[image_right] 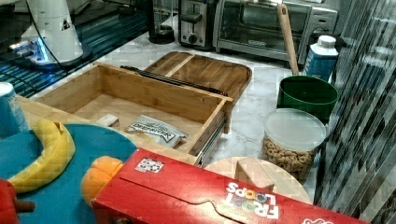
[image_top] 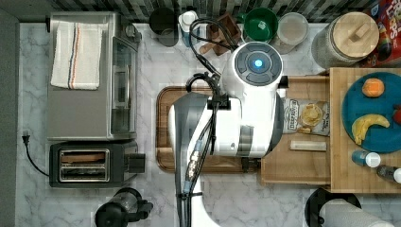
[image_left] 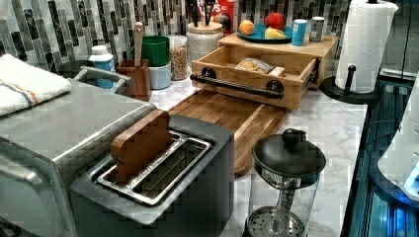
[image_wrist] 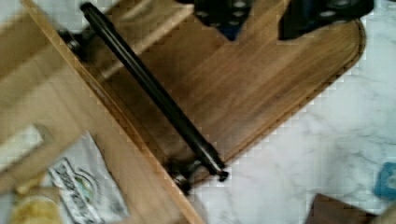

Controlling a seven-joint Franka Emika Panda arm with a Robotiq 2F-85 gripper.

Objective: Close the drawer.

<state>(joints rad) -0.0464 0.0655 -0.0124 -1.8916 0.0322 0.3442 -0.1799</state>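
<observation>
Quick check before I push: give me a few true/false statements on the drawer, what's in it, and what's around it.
1. The drawer is pulled open. True.
2. A snack bag lies inside it. True.
3. The bar handle is white. False: it is black.
4. The dark wooden tray lies on the counter in front of the drawer. True.
5. The claw grips the handle. False: it hovers over the tray, apart from the handle.
6. The toaster is empty. False: a wooden slice stands in one slot.
</observation>
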